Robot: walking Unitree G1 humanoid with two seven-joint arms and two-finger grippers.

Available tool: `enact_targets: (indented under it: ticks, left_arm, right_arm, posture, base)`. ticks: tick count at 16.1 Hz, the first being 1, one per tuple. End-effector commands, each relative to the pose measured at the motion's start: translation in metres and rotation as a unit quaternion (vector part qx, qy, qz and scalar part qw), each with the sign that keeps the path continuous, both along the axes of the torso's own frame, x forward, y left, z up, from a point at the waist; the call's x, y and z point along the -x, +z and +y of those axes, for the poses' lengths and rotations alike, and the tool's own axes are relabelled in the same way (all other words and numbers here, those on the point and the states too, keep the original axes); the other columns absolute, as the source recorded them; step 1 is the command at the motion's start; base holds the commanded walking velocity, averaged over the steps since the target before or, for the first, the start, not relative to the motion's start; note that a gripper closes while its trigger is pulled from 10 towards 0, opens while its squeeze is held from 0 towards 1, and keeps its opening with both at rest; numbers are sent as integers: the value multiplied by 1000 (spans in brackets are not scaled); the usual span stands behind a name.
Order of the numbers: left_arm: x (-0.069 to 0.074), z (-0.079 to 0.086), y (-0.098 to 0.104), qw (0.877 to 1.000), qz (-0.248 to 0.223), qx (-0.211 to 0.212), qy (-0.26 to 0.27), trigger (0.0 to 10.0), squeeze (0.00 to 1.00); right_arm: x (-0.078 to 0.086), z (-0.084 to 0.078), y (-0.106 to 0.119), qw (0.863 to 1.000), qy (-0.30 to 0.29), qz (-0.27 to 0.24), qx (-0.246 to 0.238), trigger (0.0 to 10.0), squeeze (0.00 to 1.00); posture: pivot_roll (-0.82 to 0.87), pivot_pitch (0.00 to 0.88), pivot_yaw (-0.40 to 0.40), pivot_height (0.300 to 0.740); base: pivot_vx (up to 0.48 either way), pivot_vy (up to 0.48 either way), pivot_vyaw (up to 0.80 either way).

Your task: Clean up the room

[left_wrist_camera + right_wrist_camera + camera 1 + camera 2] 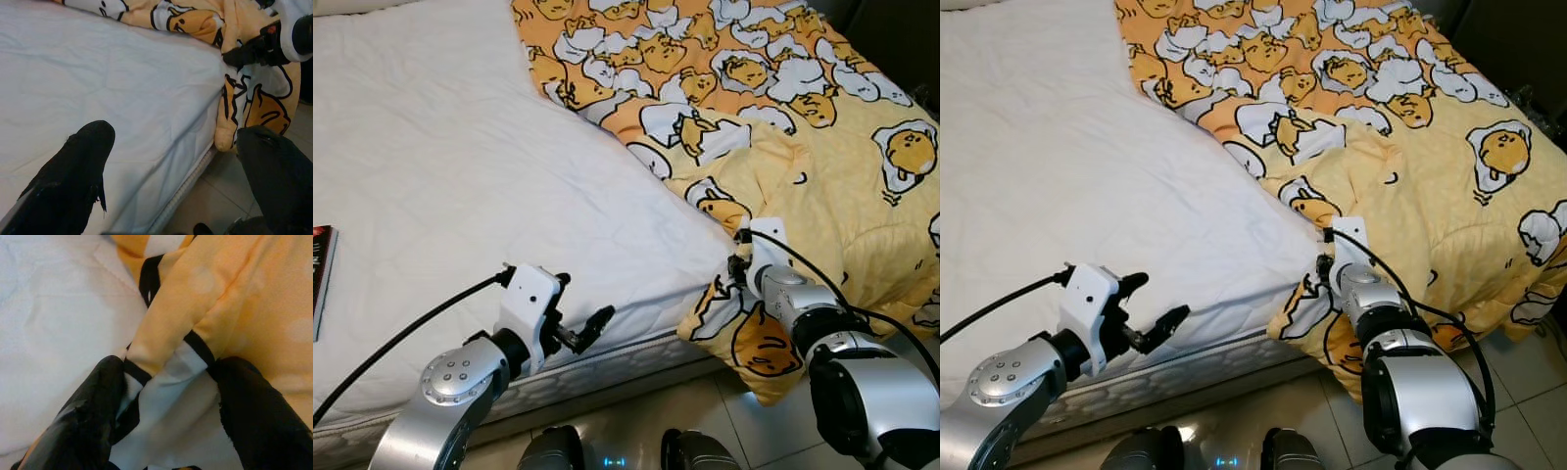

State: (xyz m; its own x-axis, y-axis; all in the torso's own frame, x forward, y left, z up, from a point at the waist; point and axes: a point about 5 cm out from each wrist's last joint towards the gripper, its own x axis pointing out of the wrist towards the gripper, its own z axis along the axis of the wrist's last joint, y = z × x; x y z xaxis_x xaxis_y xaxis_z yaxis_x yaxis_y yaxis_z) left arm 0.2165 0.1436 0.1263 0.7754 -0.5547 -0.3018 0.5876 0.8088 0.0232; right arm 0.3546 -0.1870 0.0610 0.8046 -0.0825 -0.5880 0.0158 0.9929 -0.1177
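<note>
Fingers point(93, 401) of the right end effector point(166, 396) sit either side of a fold of the yellow blanket point(822, 196), close to it but with cloth bunched between them; they look partly closed on the hem rather than pinched tight, so the hold is probably light. That end effector point(736, 262) is at the near edge of the bed, where the blanket's corner spills over the side of the mattress point(460, 196) toward the tiled floor point(764, 431). The blanket covers the right and far part of the bed in rumpled folds, while the left part shows bare white sheet.

The left end effector point(582, 328) hovers over the near edge of the mattress, left of the blanket, fingers spread wide and holding nothing. Farther left, a book point(321, 279) lies at the edge of the sheet.

The step in hand looks like spreading the blanket over the bed. To do it well, the right fingers should close firmly on the hem, with a good depth of cloth, before any pull; a thin pinch would likely slip. The pull should then run low and leftward across the sheet so the folds flatten. The left end effector could take the hanging corner near the floor, so both edges travel together and the cloth stays square.
</note>
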Motion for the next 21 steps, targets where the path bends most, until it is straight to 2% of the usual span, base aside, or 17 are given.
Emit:
enact_targets:
  ticks: [1,17,19,21]
  left_arm:
    - [3,-3,4,1000,-4,1,-9,10000,0]
    - [-2,-6,1,1000,-4,-4,-12,10000,0]
    - [-2,-6,1,1000,-5,-5,-12,10000,0]
    - [-2,-5,0,1000,-5,-6,-9,10000,0]
  right_arm:
    - [1,-2,-1,1000,-13,4,-12,0,0]
    - [-1,-9,3,1000,-13,-9,-27,0,0]
    - [-1,-10,3,999,1,-12,-30,0,0]
    - [-1,-7,5,996,56,-27,-60,0,0]
  posture:
    - [-15,210,-27,740]
    - [-27,161,-32,740]
    - [-31,156,-34,740]
    - [-36,153,-40,740]
  base:
    - [0,0,0]
    - [0,0,0]
    - [0,0,0]
    - [0,0,0]
